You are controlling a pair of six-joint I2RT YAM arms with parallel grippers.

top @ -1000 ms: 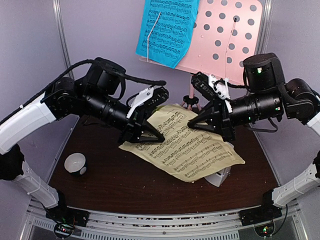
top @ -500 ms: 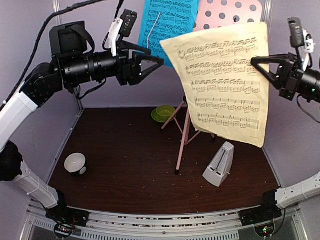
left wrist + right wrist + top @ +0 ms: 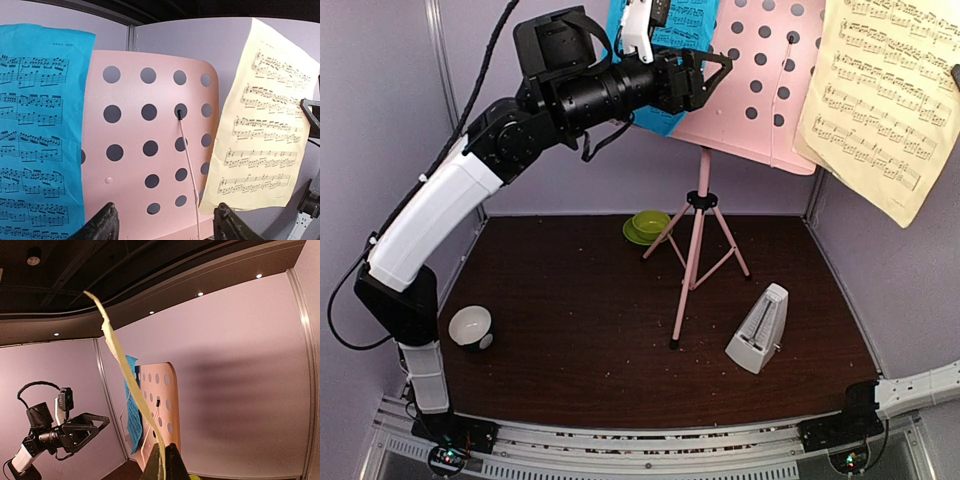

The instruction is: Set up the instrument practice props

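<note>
right hand (image 3: 162, 460) is pinching the yellow page (image 3: 880, 90), holding it airborne at 3 o'clock of the pink stand (image 3: 767, 105), left hand (image 3: 162, 225) is hovering wide and empty facing it; next move is probably calling for seating it beside the blue page (image 3: 35, 140).

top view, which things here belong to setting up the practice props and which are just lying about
Job: pink music stand, blue page, pale-yellow page, white metronome.
Lying about: green bowl on saucer, small white cup.
</note>
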